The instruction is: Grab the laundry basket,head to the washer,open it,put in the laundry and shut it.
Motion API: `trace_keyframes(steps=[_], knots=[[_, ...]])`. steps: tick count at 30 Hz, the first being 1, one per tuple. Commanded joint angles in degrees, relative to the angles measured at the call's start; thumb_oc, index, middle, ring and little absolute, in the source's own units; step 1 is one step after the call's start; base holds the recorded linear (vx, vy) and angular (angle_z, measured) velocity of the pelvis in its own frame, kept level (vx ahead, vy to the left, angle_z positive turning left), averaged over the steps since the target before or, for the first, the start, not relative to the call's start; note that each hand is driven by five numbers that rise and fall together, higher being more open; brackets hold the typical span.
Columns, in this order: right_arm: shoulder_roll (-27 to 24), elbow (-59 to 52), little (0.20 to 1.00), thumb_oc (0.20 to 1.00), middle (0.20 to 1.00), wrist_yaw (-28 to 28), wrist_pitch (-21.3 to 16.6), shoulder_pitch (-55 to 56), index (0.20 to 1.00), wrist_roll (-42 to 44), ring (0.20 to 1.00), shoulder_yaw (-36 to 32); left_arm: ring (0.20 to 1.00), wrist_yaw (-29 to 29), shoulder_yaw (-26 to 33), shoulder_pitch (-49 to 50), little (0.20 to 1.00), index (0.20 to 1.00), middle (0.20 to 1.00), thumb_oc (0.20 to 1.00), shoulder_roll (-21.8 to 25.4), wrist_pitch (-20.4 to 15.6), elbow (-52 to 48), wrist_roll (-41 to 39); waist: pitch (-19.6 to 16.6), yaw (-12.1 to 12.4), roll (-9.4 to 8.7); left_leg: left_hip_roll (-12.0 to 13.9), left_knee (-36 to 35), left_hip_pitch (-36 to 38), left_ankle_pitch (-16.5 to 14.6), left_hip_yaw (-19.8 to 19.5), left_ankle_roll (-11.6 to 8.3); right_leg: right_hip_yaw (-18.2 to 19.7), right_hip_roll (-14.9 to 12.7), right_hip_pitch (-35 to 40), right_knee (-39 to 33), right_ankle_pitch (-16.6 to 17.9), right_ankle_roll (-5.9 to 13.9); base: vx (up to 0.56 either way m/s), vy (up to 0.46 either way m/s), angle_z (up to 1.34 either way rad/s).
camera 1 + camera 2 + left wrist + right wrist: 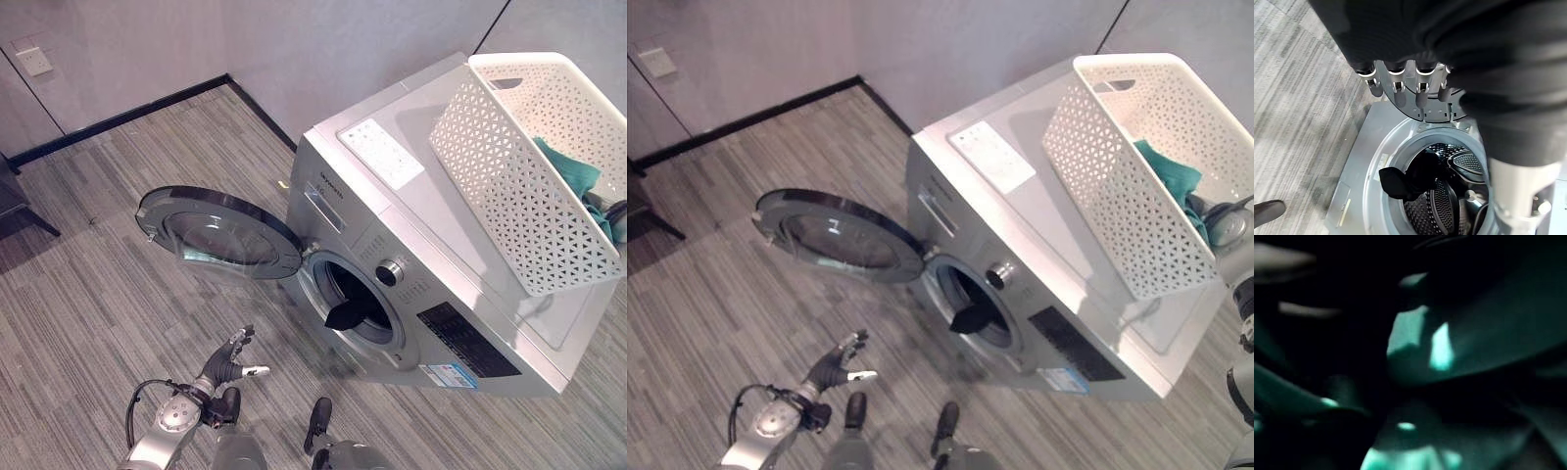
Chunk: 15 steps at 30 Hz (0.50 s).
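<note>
A white perforated laundry basket (pixel 509 186) stands on top of the silver washer (pixel 392 196). Teal laundry (pixel 568 171) lies inside it. My right arm (pixel 1227 230) reaches into the basket from the right, and its hand is buried in the teal cloth (pixel 1420 342). The washer's round door (pixel 220 233) is swung wide open to the left. A black garment (pixel 1405 181) hangs over the rim of the drum (pixel 1449 196). My left hand (pixel 230 364) hovers high over the floor in front of the door opening, open and holding nothing.
The washer stands near a wall corner with a dark skirting board (pixel 118 122) and a wall socket (pixel 35 61). A dark piece of furniture (pixel 15 201) sits at the far left. Striped grey floor (pixel 88 313) spreads out in front of the open door.
</note>
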Motion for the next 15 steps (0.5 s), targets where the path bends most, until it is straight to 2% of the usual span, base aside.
trace_keyframes(steps=[1,6,11,15], knots=[[4.7,6.2,0.200,0.200,0.200,-4.8,1.0,-4.0,0.200,-0.2,0.200,2.3,1.000,1.4,-0.7,-2.2,1.000,1.000,1.000,1.000,0.6,-1.4,-2.7,-1.5,2.0,0.5,-0.97,6.3,0.2,1.0,-2.2,0.6,-2.00,1.9,-4.0,2.9,0.5,-5.7,4.34,0.00,0.000,0.00],[5.4,8.8,0.200,0.200,0.200,-9.5,0.6,-8.8,0.200,0.2,0.200,-0.2,1.000,2.3,-0.2,-2.6,1.000,1.000,1.000,1.000,0.4,-1.1,-2.2,-1.0,1.5,-0.1,-1.35,6.4,0.2,1.9,-2.7,1.1,-1.77,2.6,-3.9,3.2,0.5,-5.7,4.41,0.00,-0.004,-0.11],[4.0,9.6,0.200,0.200,0.200,-16.8,-0.1,-17.9,0.200,2.8,0.200,-3.6,1.000,3.1,-0.1,-3.4,1.000,1.000,1.000,1.000,0.5,-0.9,-0.9,-0.2,0.4,-1.2,-1.37,6.2,0.2,2.9,-3.5,1.4,-1.43,3.3,-4.0,3.8,0.5,-5.7,4.48,0.00,0.009,-0.06],[2.7,9.7,0.200,0.200,0.200,-20.9,-0.4,-25.5,0.200,3.2,0.200,-2.8,1.000,3.1,0.0,-3.4,1.000,1.000,1.000,1.000,1.3,-0.7,-0.8,-0.2,-0.7,-1.6,-1.27,6.1,0.2,3.6,-4.1,1.7,-1.27,3.4,-4.2,4.3,0.5,-5.7,4.64,0.00,0.005,-0.01]])
